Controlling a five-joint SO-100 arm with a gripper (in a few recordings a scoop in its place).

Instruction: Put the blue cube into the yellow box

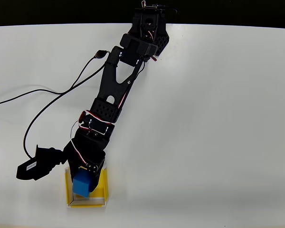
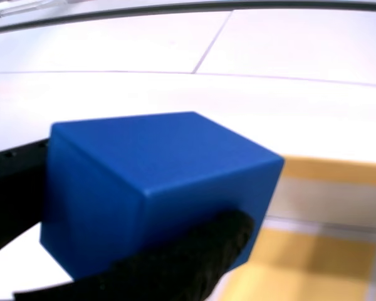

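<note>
**Over the tray: cube held, not yet let go**

Above the near-left part of the white table (image 1: 218, 118), the black arm (image 1: 115, 90) reaches down the overhead view with its gripper (image 1: 85, 176) over the yellow box (image 1: 102, 189).

- Item: blue cube (image 1: 82, 185). Place: between the jaws, over the box's left half in the overhead view; in the wrist view the cube (image 2: 156, 188) sits large in front, with the box (image 2: 326, 263) below and to the right.
- Step in hand: carrying is about done; this looks like the placing stage, just before release.
- Next move calls for: a short drop, then opening the jaws so the cube lands on the yellow floor clear of the pale inner walls.
- Jaws: closed to the cube's width and gripping it; a black finger (image 2: 194, 257) wraps its lower face. The cube does not touch the floor.
</note>
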